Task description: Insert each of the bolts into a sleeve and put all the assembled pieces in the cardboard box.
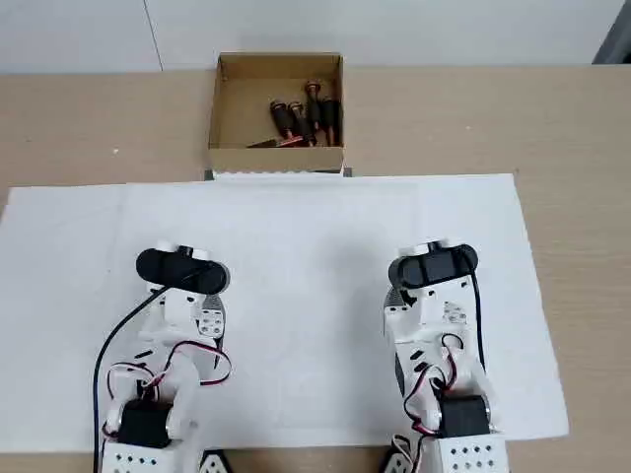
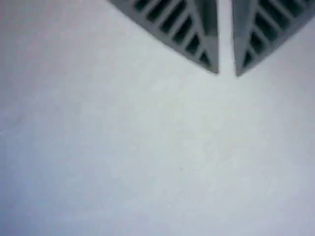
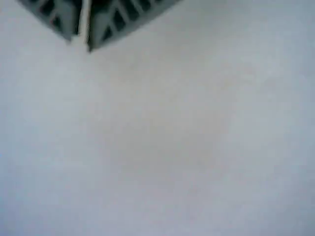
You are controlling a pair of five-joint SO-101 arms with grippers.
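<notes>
Nearest the lens, the left jaws hang over a sheet of white paper (image 2: 147, 162), their grey ribbed fingertips (image 2: 189, 32) all but together: a thin strip of the sheet shows between them and they grip nothing. The right jaws hang over the same sheet, their fingertips (image 3: 123, 17) drawn to a hairline slit, likewise gripping nothing.

The assembled pieces (image 1: 306, 120), dark and copper-coloured rods, lie inside the cardboard box (image 1: 276, 159), bunched in its 3 o'clock half. They overlap, so their number cannot be told, and they are too small to show how bolt and sleeve sit. The box is open at the top and stands at 12 o'clock on the wooden table (image 1: 79, 118), its near wall just beside the sheet's 12 o'clock edge.

The sheet covers the middle of the table from 9 to 3 o'clock. On it, well apart from the box, an arm (image 1: 182, 315) stands at 7 o'clock and a second arm (image 1: 434, 325) at 5 o'clock. Both are white, folded back and capped by a black housing on the 12 o'clock end, with red, white and black wires looped at the joints. The first is the left, the second the right. A black cable (image 1: 106, 360) runs along the 9 o'clock side of the first. A pale wall (image 1: 394, 30) rises behind the table at 12 o'clock
</notes>
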